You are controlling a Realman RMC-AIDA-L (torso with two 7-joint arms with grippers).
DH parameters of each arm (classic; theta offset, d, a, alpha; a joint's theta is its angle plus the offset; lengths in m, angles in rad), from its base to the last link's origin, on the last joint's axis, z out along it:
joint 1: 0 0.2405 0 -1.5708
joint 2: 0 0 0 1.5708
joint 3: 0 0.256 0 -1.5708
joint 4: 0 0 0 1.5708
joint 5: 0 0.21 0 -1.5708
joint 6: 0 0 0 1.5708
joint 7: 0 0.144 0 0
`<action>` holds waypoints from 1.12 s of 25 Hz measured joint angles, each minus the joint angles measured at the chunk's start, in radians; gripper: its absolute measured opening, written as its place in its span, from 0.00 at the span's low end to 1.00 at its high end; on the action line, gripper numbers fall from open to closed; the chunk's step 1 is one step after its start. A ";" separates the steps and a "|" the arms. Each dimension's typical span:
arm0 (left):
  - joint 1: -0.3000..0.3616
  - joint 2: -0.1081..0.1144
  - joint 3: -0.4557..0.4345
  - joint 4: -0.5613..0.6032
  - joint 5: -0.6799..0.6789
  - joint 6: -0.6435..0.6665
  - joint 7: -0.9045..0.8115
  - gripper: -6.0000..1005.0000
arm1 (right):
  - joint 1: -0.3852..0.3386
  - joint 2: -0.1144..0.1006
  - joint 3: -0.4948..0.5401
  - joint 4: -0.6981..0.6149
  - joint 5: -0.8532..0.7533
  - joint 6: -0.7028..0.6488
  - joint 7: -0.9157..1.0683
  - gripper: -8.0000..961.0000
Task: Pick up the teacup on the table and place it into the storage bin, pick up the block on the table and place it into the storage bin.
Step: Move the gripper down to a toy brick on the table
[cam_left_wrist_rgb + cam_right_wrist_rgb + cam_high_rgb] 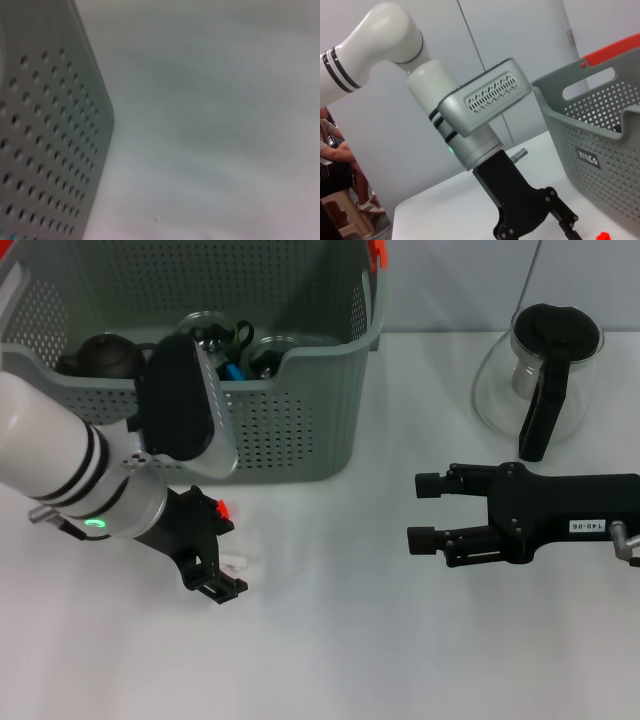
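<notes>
- Jaws of my left gripper (222,575) hang low over the table (340,640), just in front of the storage bin (290,430); a small red block (222,509) sits right at them, but whether they are closed on it or merely beside it, I cannot tell.
- Something small and pale (237,563) also lies on the table against that gripper; I cannot make out what it is.
- From the right wrist view the same red block (603,235) shows at the bottom edge, near the left gripper's black fingers (568,220).
- My right gripper (422,512) waits on the right side of the table with its jaws apart and nothing between them, well clear of the bin.
- A glass pot with a black handle (540,370) stands beyond it, near the far edge.
- Inside the bin I see a dark teapot (105,355) and some glass pieces (270,352); a teacup may be among them, though I cannot pick one out for certain.
- No teacup stands on the bare table, so I judge that half done.
- What is left, as I judge it, is the block: it is outside the bin, down at table level, and has yet to go over the front wall.
</notes>
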 joint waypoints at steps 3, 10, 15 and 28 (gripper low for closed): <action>-0.007 0.000 0.013 -0.024 0.012 -0.024 0.004 0.78 | 0.000 0.000 0.004 0.000 -0.001 0.000 0.000 0.95; -0.010 -0.001 0.037 -0.048 0.033 -0.066 0.010 0.73 | 0.000 0.000 0.006 -0.001 -0.002 0.000 -0.002 0.95; -0.018 0.000 0.043 -0.056 0.034 -0.075 0.011 0.69 | 0.000 0.000 0.010 0.000 -0.001 0.001 -0.009 0.95; -0.033 -0.001 0.063 -0.085 0.057 -0.103 0.012 0.53 | 0.000 0.000 0.017 0.000 -0.002 0.002 -0.009 0.95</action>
